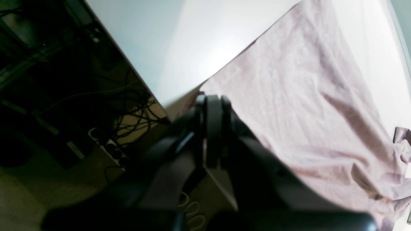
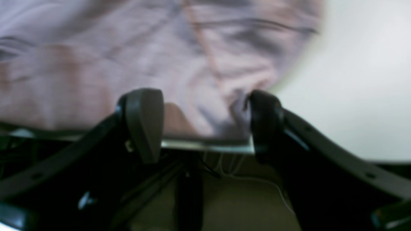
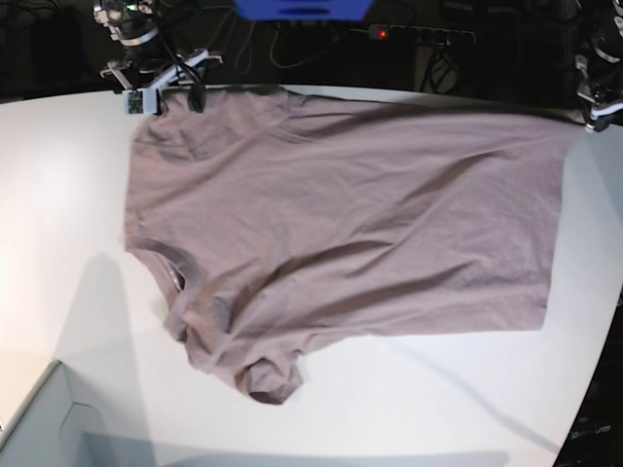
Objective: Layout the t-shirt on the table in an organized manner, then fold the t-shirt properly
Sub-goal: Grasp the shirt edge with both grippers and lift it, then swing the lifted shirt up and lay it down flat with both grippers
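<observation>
Base view shows the t-shirt (image 3: 341, 224) spread across the white counter (image 3: 58, 175), collar toward that view's left, hem toward its right, one long side running along the counter's far edge.

Left pincer (image 1: 212, 104): jaws together, clamped on the hem corner of the t-shirt at the counter's edge. Right pincer (image 2: 205, 123): jaws wide apart, straddling the shoulder-side corner of the cloth at the same far edge, one fingertip (image 2: 263, 112) touching a raised fold; nothing held.

Risks, as judged:
1. If the right pincer closes where it stands, it may catch only the raised fold or a single layer, and the cloth would slip out on any pull.
2. With only 1 corner clamped, any pull by the left arm would skew the garment and could drag it off the edge.

Condition of garment: dusty mauve, soft, no print. Body lies mostly flat with shallow diagonal creases. The near sleeve (image 3: 268, 375) is bunched and partly turned under; layout is judged incomplete, folding not begun.
</observation>
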